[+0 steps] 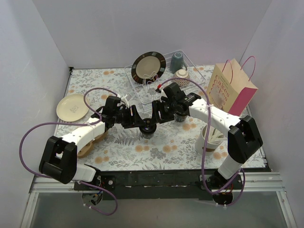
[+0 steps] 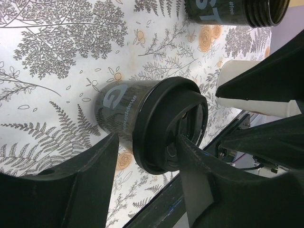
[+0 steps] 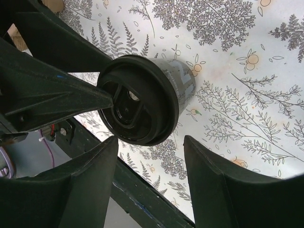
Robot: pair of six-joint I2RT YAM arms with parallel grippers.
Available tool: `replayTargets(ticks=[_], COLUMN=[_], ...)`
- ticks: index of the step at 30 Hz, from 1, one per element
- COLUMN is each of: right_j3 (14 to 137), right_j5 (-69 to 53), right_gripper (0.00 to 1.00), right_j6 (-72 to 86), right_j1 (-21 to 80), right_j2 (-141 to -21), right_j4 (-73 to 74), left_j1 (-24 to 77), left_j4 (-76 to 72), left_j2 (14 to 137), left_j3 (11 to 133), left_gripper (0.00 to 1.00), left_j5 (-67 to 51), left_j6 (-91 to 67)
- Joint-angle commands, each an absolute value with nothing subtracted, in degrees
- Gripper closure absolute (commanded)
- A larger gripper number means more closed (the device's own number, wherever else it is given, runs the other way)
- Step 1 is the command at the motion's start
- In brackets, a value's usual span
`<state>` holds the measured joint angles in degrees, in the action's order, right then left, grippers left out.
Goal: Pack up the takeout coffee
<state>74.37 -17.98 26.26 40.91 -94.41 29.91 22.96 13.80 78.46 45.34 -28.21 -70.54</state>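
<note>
A see-through dark plastic cup with a black lid (image 1: 148, 127) stands upright on the floral cloth at the table's middle. It also shows in the left wrist view (image 2: 142, 118) and the right wrist view (image 3: 142, 99). My left gripper (image 2: 147, 142) is open astride its lid, with one fingertip (image 2: 190, 152) resting on the lid top and the other finger clear of the cup. My right gripper (image 3: 151, 142) is open and empty, just beside the same cup. A second see-through dark cup (image 1: 182, 117) stands to the right, behind my right gripper, and also shows in the left wrist view (image 2: 232, 12).
A pink and tan paper bag (image 1: 232, 88) stands at the right rear. A white cup of wooden stirrers (image 1: 209, 137) is at the right front. A dish rack (image 1: 142, 88) with a plate and a mug is behind. A cream plate (image 1: 72, 107) lies left.
</note>
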Motion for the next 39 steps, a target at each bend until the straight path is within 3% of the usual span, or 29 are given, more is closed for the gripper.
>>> replayTargets(ticks=[1,12,21,26,39], right_j3=[73.7,70.9,70.1,69.7,60.4], right_j5=[-19.2,-20.7,-18.9,-18.8,-17.7], right_gripper=[0.36,0.38,0.4,0.49,0.6], right_j6=[25.7,26.5,25.4,25.0,27.2], right_j1=[41.1,41.1,41.1,41.1,41.1], right_j2=[-94.7,-95.3,-96.9,-97.6,-96.3], right_j4=[27.6,24.2,23.4,22.1,17.0], left_j1=[23.2,23.3,23.3,23.3,23.3], left_j4=[12.7,13.3,13.7,14.5,16.7], left_j2=[77.8,78.7,78.7,79.5,81.0], left_j3=[43.1,41.1,40.6,40.2,39.8], left_gripper=[0.54,0.66,0.64,0.63,0.58], left_j5=[-28.2,-28.4,-28.2,-27.6,-25.3], left_j6=[-69.2,-68.6,-68.7,-69.1,-71.8])
